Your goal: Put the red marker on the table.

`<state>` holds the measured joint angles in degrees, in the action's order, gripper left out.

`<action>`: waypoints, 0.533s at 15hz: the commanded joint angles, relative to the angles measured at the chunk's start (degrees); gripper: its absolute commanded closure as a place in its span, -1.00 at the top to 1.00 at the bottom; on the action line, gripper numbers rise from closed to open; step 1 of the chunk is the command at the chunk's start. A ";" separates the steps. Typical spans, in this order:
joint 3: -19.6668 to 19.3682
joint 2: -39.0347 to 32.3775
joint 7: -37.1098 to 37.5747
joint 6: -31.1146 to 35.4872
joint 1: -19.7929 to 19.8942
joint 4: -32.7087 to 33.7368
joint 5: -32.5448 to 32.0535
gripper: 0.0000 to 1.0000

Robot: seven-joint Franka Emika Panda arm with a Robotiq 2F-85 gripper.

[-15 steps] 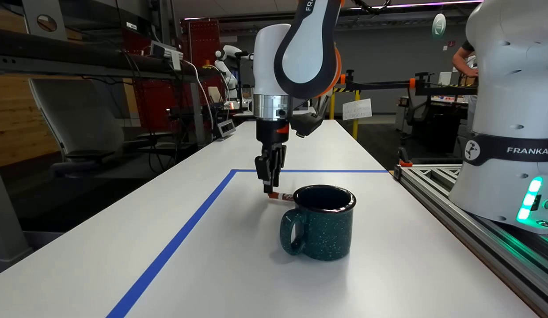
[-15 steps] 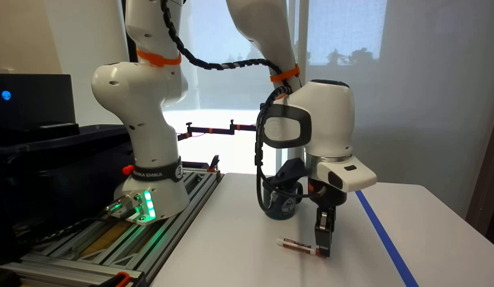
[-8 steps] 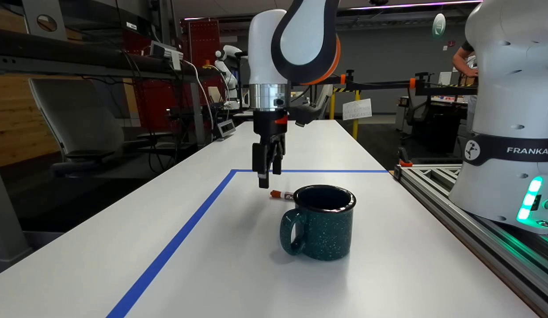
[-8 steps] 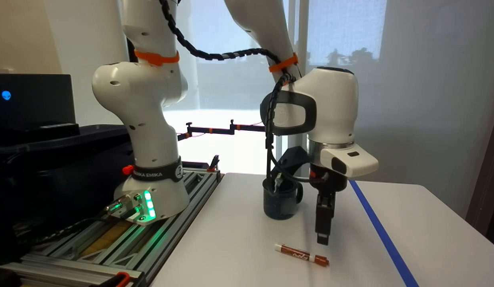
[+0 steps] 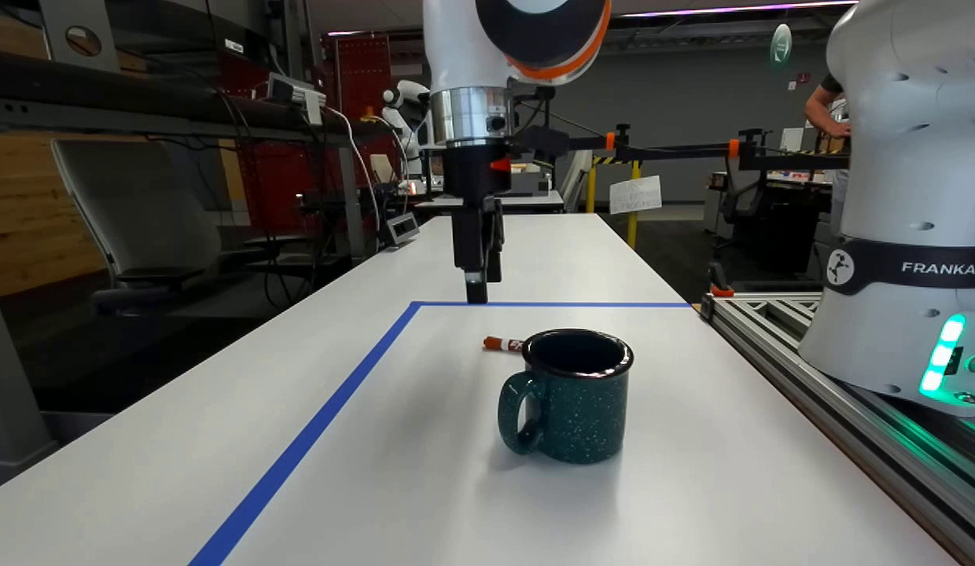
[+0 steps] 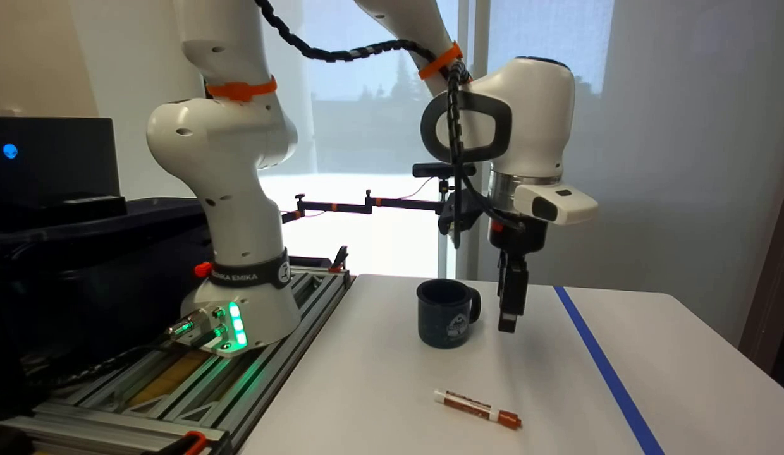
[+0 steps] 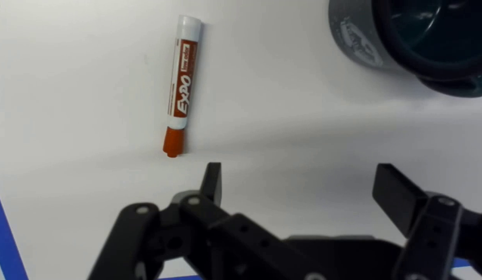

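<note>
The red marker (image 7: 181, 83), white-bodied with a red label and a red cap, lies flat on the white table (image 6: 367, 385). In an exterior view the whole marker (image 6: 477, 409) shows; elsewhere the mug hides part of the marker (image 5: 503, 344). My gripper (image 6: 508, 323) hangs well above the tabletop, fingers down, apart from the marker. Seen from the wrist, the gripper (image 7: 297, 173) is wide open with only bare table between its fingertips. The marker's cap end lies just ahead of the left fingertip in that view.
A dark teal mug (image 5: 586, 417) stands upright on the table near the marker, its rim at the upper right of the wrist view. Blue tape (image 6: 610, 373) runs along the tabletop. The metal-railed bench (image 6: 284, 373) with the robot base borders one side.
The gripper was down at the marker's cap end a second ago. It has opened, let go and risen well clear, while the marker stays lying on the table.
</note>
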<state>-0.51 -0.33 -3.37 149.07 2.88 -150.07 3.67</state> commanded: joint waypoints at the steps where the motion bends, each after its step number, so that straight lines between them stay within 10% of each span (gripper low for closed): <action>1: -0.04 5.86 -5.77 -3.14 -1.08 -1.69 0.90 1.00; 8: -0.53 6.19 -9.76 -3.21 -1.69 -1.08 -0.54 1.00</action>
<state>-0.41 5.84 -13.28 145.97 1.83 -151.21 3.27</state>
